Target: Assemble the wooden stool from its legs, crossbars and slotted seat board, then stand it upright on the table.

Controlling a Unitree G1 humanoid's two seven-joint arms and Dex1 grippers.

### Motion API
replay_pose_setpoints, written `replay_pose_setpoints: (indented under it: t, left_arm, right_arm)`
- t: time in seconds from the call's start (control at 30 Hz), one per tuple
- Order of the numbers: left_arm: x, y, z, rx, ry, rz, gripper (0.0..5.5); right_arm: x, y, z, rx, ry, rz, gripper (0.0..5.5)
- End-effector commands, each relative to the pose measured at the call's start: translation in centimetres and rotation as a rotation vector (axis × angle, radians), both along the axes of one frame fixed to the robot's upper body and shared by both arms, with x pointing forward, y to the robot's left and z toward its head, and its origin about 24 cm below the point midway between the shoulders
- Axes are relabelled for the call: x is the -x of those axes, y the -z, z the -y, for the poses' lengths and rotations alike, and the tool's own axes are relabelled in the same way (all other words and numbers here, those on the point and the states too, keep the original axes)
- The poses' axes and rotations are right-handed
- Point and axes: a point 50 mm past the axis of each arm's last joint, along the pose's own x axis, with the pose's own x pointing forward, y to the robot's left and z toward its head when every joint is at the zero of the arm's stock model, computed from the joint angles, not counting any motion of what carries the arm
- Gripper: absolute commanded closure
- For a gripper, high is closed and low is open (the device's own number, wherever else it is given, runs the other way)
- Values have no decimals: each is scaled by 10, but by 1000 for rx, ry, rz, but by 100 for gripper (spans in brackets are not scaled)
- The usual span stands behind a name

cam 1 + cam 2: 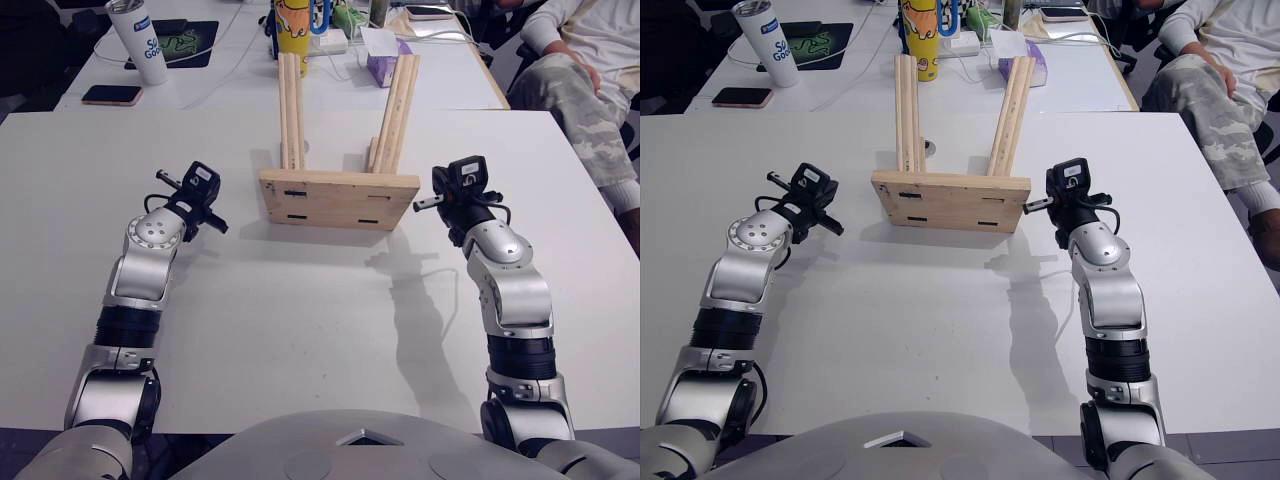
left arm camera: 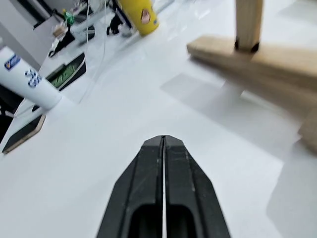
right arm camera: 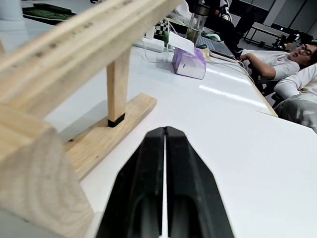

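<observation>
The wooden stool lies on its side on the white table. Its slotted seat board faces me on edge, and two pairs of legs point away toward the far edge. A crossbar joins the legs low down in the right wrist view. My left gripper hovers just left of the seat board, apart from it, its fingers pressed together on nothing. My right gripper is close beside the board's right end, shut and holding nothing.
On the tables behind are a white tumbler, a phone, a dark mat, a yellow cup and a purple tissue box. A person sits at the far right. Bare tabletop stretches in front of the stool.
</observation>
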Motion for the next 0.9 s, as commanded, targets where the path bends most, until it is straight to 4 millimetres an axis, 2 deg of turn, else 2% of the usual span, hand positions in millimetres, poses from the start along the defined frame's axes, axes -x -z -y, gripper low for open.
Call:
replay_pose_setpoints:
  t: [0.03, 0.23, 0.4, 0.6, 0.77, 0.9]
  left_arm:
    - [-5, 17, 21, 93, 66, -18, 550]
    - [-11, 39, 44, 108, 116, -56, 550]
    - [7, 70, 67, 127, 166, -161, 550]
    - [12, 69, 79, 125, 199, -167, 550]
    - [11, 66, 83, 138, 194, -158, 550]
    - [11, 69, 78, 134, 172, -162, 550]
  right_arm:
    - [-4, 29, 2, -72, -16, -123, 548]
    - [-15, 59, -13, -71, -112, -228, 548]
    - [-18, 75, -31, -96, -195, -284, 548]
    - [-3, 83, -47, -101, -224, -323, 548]
    - [3, 84, -40, -90, -147, -339, 548]
    - [5, 86, -18, -88, 19, -328, 548]
